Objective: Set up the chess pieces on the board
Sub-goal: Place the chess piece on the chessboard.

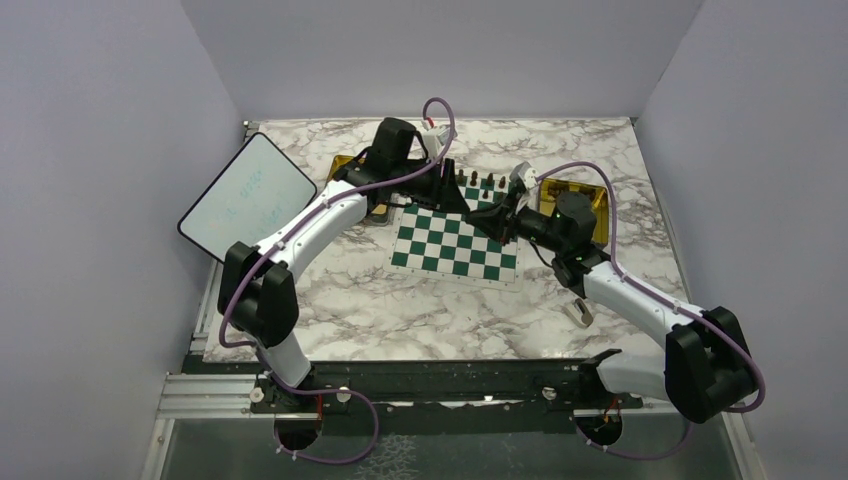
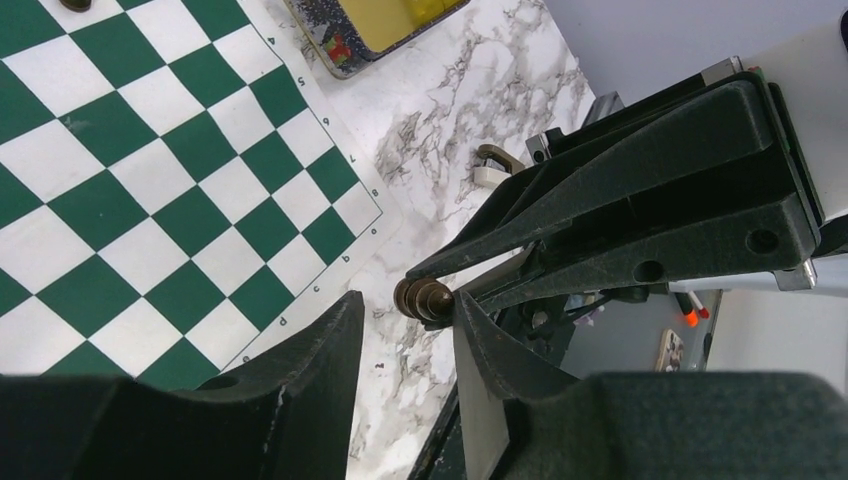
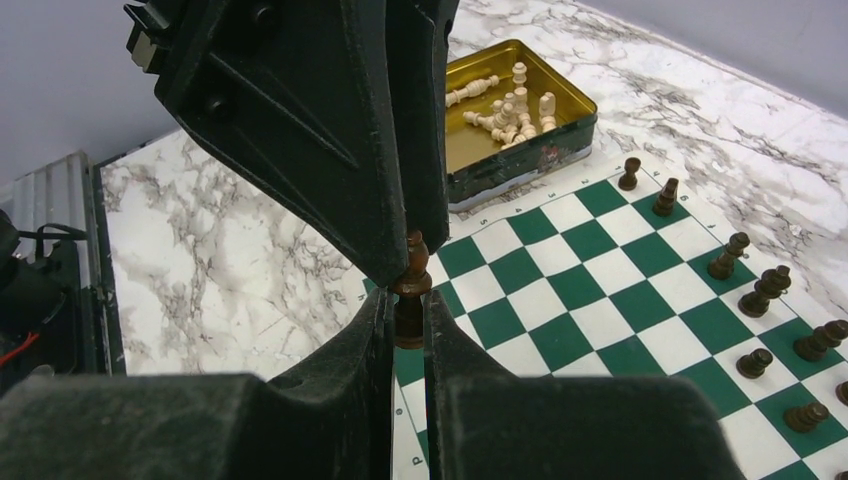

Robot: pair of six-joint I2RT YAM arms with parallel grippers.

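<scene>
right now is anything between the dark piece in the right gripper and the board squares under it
only the left gripper: its fingers sit either side of the dark piece that the right gripper pinches. the board squares below are bare, and the other dark pieces stand apart along its far edge.

A green-and-white board (image 1: 440,245) lies at the middle of the marble table (image 1: 400,310). Dark pieces (image 1: 487,183) stand along its far edge. The left arm reaches in from the left and the right arm from the right. The left tool (image 1: 472,203) and right tool (image 1: 497,215) meet tip to tip over the board's far right part; their jaws are too dark to make out. A gold tray (image 1: 343,165) lies beside each far corner, the right one (image 1: 598,200) partly behind the arm. A white tablet (image 1: 248,197) leans at the left wall. A small block (image 1: 580,312) lies near the right arm.
</scene>
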